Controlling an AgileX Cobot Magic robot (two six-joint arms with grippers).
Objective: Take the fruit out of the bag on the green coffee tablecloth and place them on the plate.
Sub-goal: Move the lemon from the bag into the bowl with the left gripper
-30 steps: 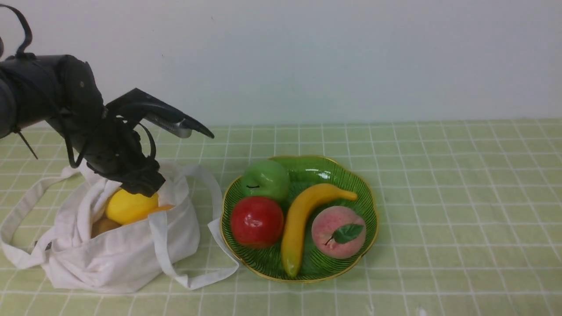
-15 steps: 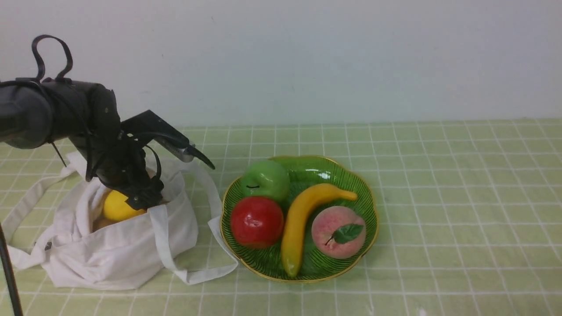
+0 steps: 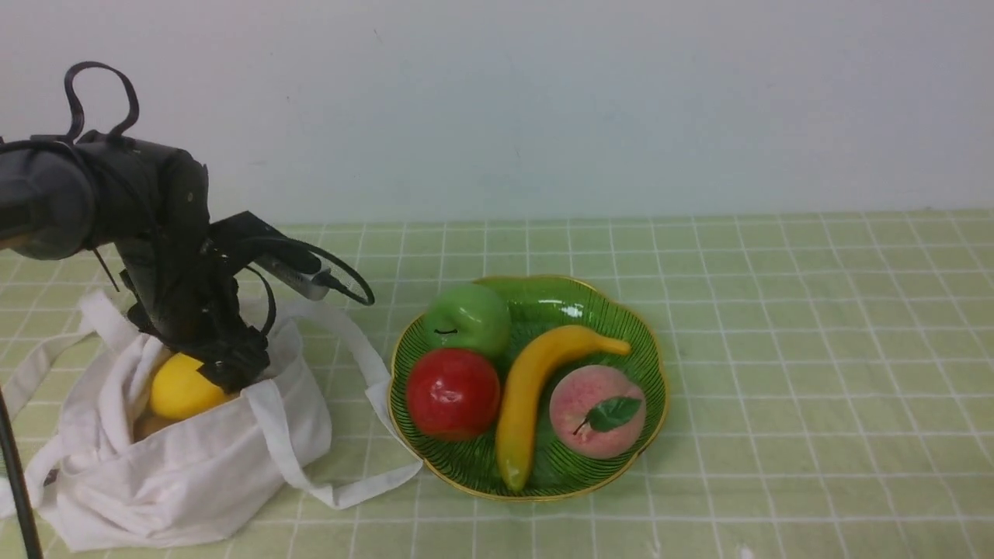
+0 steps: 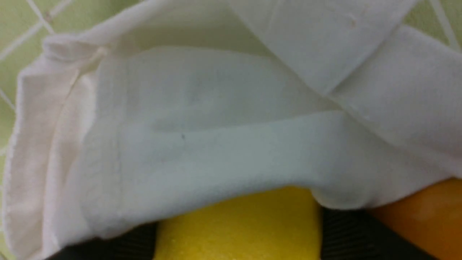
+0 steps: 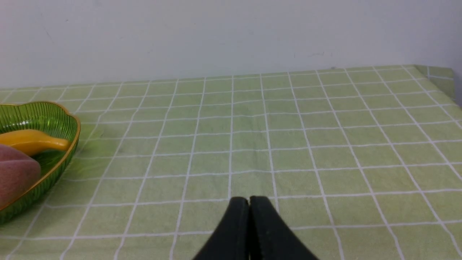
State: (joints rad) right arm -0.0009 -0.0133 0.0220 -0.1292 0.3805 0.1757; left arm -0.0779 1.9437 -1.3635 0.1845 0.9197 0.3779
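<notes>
The white bag [image 3: 194,458] lies slumped on the green coffee tablecloth [image 3: 815,349] at the left. My left gripper [image 3: 225,369] reaches down into its mouth. In the left wrist view its dark fingers [image 4: 343,234] press against both sides of the yellow lemon [image 4: 238,227], under a fold of the bag [image 4: 216,144]. An orange piece [image 4: 426,213] lies beside one finger. The lemon [image 3: 178,388] and a brownish piece [image 3: 147,425] show in the bag's opening. The green plate [image 3: 543,299] stands to the bag's right. My right gripper [image 5: 249,200] is shut and empty over bare cloth.
On the plate lie a green apple [image 3: 470,318], a red apple [image 3: 453,392], a banana [image 3: 536,388] and a peach [image 3: 598,409]. One bag strap [image 3: 349,489] loops close to the plate's near-left rim. A wall stands behind the table. A dark rod [image 3: 15,481] crosses the lower left corner.
My left gripper has dropped into the bag and swung left, pushing bag and lemon left and down. Its fingers now sit around the lemon. The plate's fruit stayed put.
</notes>
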